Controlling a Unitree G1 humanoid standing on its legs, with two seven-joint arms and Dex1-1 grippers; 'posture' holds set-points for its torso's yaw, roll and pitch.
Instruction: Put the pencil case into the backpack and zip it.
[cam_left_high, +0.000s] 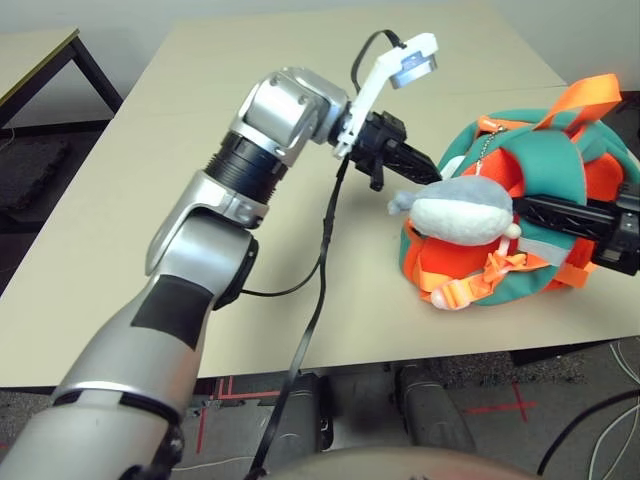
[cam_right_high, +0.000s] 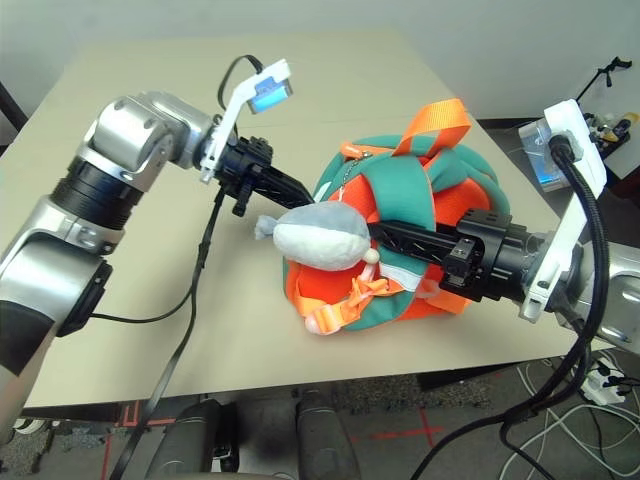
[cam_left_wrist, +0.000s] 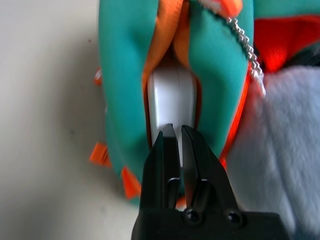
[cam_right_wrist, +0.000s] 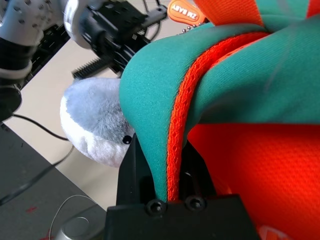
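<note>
Pencil case (cam_left_wrist: 171, 97) mid-frame, part inside backpack (cam_left_wrist: 125, 75) opening. Left pincer (cam_left_wrist: 178, 131) closed, empty, tips at case end: push straight in. Right pincer (cam_right_wrist: 167, 192) clamped on backpack edge, bracing it.

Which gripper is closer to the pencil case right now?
Left. The left gripper is shut with its tips right at the white pencil case, which sits in the backpack opening. The right gripper is clamped on the backpack's teal edge, off to the side.
</note>
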